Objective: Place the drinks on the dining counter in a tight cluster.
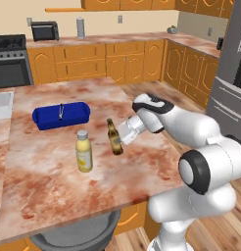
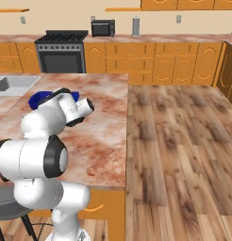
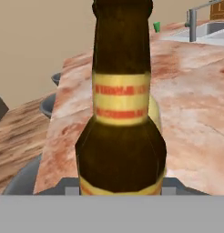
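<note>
**Roughly mid-task: brown bottle in hand, yellow one waiting**

So, progress check. The brown bottle (image 1: 114,138) is held at the gripper (image 1: 121,137), tilted a bit, with its base at or just above the dining counter (image 1: 44,181). In the hand view the brown bottle (image 3: 122,104) sits right up against the camera, seated between the finger mounts, so the jaws are judged to be closed around its lower body, though the actual contact at the fingertips can't be made out.

The yellow bottle (image 1: 84,151) is standing upright on the counter, just beside the brown one, to its left in the left base view. A sliver of it is also seen peeking out behind the brown bottle in the hand view.

A blue box (image 1: 61,115) is lying farther back on the counter, apart from both bottles.

What's left, judging from this: the brown bottle needs to be set down close to the yellow one and released. A third drink can't be accounted for yet, so the cluster is taken as unfinished.
</note>
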Robot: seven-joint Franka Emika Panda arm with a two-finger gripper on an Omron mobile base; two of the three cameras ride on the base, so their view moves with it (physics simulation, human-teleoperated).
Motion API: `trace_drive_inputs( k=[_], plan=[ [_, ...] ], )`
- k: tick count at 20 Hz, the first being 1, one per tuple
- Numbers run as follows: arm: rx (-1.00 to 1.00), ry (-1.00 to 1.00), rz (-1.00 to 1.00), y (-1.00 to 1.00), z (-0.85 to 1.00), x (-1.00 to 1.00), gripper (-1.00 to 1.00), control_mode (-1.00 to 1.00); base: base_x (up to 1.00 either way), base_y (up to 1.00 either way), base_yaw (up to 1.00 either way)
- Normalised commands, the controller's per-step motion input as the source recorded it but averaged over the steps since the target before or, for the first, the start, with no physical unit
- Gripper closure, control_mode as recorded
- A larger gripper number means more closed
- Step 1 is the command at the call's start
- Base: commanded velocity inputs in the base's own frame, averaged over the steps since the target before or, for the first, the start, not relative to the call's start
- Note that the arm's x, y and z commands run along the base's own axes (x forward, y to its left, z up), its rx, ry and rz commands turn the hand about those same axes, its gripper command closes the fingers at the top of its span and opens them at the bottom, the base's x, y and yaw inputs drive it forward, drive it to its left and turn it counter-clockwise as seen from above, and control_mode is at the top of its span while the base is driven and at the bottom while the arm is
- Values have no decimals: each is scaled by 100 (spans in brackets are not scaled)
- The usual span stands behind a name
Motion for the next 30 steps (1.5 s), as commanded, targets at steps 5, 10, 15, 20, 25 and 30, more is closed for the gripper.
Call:
trace_drive_inputs(
  k=[5,10,15,20,25,30],
  plan=[
    [23,-8,16,9,-27,0,100,-100,0,0,0],
    [3,-18,1,18,-13,-1,100,-100,0,0,0],
    [-1,-13,-1,23,-31,-5,100,-100,0,0,0],
    [0,-1,-1,27,-43,10,100,-100,0,0,0],
    [0,0,-11,7,-26,32,100,-100,0,0,0],
    [0,0,-12,4,-12,43,100,-100,0,0,0]
  ],
)
